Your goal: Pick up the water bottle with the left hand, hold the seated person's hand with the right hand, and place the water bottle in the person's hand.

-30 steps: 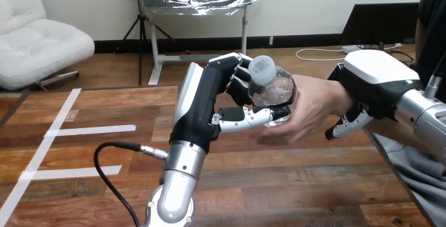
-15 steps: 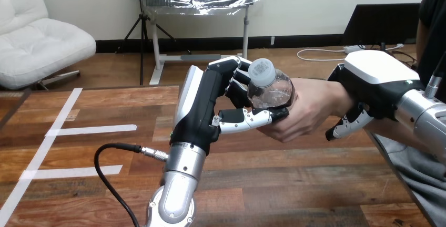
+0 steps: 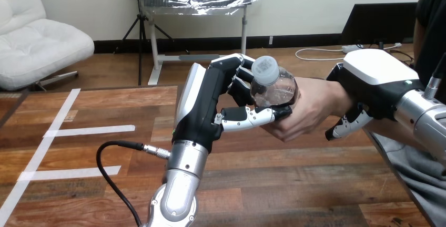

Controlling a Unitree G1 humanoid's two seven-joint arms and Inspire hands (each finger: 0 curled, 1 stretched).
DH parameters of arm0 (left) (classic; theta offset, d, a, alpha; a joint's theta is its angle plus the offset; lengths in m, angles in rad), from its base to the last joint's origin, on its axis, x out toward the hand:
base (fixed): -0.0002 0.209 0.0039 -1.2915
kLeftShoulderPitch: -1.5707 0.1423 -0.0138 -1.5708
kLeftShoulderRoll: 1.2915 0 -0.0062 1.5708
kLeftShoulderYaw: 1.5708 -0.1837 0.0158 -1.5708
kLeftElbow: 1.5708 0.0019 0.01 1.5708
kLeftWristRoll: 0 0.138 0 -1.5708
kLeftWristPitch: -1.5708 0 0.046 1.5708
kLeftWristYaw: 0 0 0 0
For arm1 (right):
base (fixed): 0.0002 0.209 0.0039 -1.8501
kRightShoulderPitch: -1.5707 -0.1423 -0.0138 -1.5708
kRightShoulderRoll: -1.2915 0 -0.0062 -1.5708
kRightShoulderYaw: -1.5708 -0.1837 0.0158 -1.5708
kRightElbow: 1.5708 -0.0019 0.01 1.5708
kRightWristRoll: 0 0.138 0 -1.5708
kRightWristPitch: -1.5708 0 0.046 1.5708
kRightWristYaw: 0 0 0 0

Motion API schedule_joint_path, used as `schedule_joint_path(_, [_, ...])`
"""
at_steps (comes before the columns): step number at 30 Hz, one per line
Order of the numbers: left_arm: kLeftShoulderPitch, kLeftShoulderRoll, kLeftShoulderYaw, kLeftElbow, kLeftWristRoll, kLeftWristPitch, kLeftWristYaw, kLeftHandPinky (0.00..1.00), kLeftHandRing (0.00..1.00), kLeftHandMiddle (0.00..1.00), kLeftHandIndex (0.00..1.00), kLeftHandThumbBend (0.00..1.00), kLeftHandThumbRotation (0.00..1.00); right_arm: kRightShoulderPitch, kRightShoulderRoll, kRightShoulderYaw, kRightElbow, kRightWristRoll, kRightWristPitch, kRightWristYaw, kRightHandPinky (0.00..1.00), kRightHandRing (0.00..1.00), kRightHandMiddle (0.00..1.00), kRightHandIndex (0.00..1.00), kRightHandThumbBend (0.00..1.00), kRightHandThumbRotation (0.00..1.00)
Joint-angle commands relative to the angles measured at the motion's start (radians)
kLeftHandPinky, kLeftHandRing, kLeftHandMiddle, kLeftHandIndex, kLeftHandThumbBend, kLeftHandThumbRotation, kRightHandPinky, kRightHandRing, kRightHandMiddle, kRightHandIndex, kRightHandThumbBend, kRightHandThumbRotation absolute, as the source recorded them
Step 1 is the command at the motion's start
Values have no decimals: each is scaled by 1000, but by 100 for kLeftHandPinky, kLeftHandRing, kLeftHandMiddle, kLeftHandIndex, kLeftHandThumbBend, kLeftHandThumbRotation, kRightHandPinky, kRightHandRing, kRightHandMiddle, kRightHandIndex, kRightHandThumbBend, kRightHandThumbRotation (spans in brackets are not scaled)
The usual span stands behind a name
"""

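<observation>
Person's hand (image 3: 305, 112) now closed on water bottle (image 3: 274, 88), left hand (image 3: 208, 106) still gripping it; right hand (image 3: 374, 80) clasps wrist (image 3: 335, 96).

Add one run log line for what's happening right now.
phase: handover | left hand: curled round clear plastic water bottle with white cap | person's hand: curled round bottle | right hand: curled round person's wrist

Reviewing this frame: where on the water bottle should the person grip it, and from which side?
On the water bottle, the clear rounded body below the cap, from the view's right and underneath. The left hand wraps its left side and the thumb crosses the near side, leaving the right free; the person's hand curls there.
</observation>
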Motion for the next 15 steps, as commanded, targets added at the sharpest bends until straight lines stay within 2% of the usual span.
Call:
schedule_joint_path(1, [-90, -47, -26, 0, -8, -18, 7, 32, 35, 39, 50, 55, 0, -64, -20, -10, -12, -31, -26, -28, 14, 21, 30, 38, 80, 0])
schedule_joint_path(7, [-89, -45, -24, 1, -13, -19, 5, 32, 35, 39, 49, 55, 0, -61, -20, -12, -20, -44, -17, -19, 21, 29, 39, 45, 83, 0])
schedule_joint_path(15, [-89, -37, -25, -1, -14, -17, 1, 32, 35, 39, 49, 55, 0, -53, -16, -17, -23, -52, -20, -33, 34, 44, 52, 56, 86, 2])
